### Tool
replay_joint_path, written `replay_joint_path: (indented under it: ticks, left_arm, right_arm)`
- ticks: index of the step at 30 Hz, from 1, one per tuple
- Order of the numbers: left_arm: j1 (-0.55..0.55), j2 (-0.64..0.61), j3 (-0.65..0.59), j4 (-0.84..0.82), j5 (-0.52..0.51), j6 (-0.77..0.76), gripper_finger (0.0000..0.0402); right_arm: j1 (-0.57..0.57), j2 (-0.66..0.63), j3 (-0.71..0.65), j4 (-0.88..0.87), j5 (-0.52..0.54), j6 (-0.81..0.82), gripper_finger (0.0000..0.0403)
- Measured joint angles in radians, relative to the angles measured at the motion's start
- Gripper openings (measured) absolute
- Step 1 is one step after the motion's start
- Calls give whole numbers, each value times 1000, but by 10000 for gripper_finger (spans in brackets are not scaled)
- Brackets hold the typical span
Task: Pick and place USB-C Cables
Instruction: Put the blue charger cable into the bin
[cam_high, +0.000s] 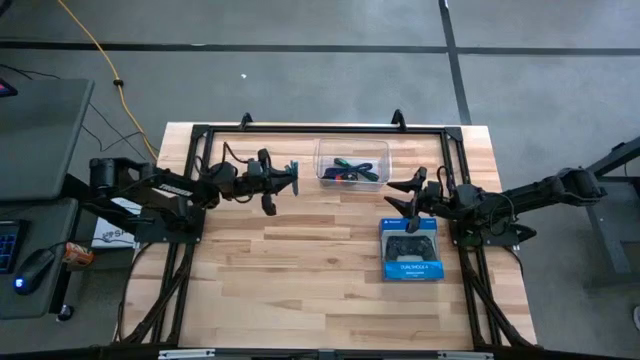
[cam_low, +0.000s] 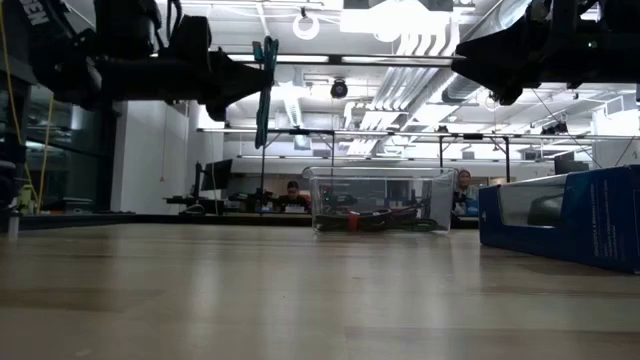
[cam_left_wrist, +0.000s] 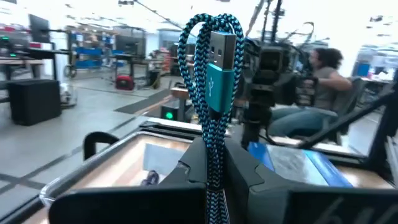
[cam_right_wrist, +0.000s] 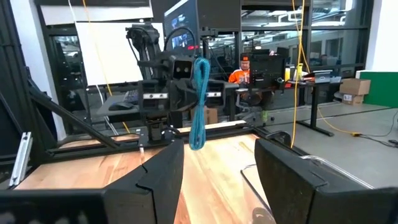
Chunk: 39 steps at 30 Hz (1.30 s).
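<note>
My left gripper hovers high over the table just left of the clear tub. It is shut on the bright cyan cable bundle, which also shows in the low view and the right wrist view. Inside the tub lie the green cable and darker bundles, one with red, resting on the tub floor. My right gripper is open and holds nothing. It waits in the air right of the tub, above the far end of the blue box. My left gripper pinches the cyan cable bundle around its middle between the two fingers. The fingers come in level from the table's left and lie across the bundle. The bundle is lifted clear and stands upright, its plug end above the fingers.
The blue box picturing a game controller lies flat on the table's right half, near the right arm. A black frame runs along the table's far edge and sides. Bare wood stretches across the middle and near side.
</note>
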Motion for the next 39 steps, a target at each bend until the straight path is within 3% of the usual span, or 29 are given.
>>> replay_joint_path:
  ticks: [7, 28, 33, 39]
  left_arm:
    - [-26, 51, -4, 113, 53, 13, 0]
    - [-28, 58, 24, 101, 60, 43, 0]
    - [-7, 118, 236, -80, 34, 76, 0]
    - [48, 337, 702, -690, 25, 182, 0]
  right_arm:
    - [0, 0, 0, -1, 8, -1, 190]
    - [0, 0, 0, -11, 14, -6, 190]
    - [0, 0, 0, -12, 60, -24, 190]
    - [0, 0, 0, -17, 64, -27, 190]
